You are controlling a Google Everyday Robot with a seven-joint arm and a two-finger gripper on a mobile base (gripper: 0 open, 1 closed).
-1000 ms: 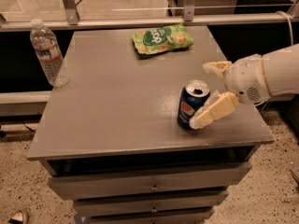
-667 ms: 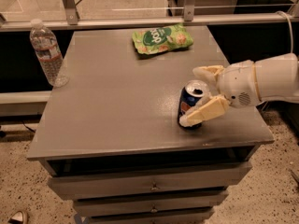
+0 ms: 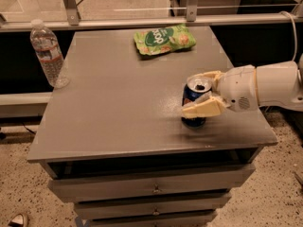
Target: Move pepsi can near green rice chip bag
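**Can at the right of the tabletop, chip bag at the back**

At the far left, a clear plastic water bottle [image 3: 47, 53] stands upright on the left edge of the grey tabletop [image 3: 118, 108], well apart from everything else. The middle of the tabletop is bare grey surface. Toward the back edge, a little right of centre, the green chip bag [image 3: 164, 38] lies flat with its dark green oval logo facing up.

Further right and nearer the front, the pepsi can [image 3: 194, 92] stands upright with its silver top open. It is well apart from the chip bag, with a stretch of tabletop between them.

The gripper [image 3: 188, 95] sits at the can, reaching in from the right. Its pale fingers [image 3: 203, 109] are closing around the can, one lying across the front of it and the other against the back of its rim. The white arm [image 3: 274, 84] runs off the right edge of the view.

Below the tabletop, grey drawers [image 3: 154, 189] are stacked one under another, above a speckled floor.
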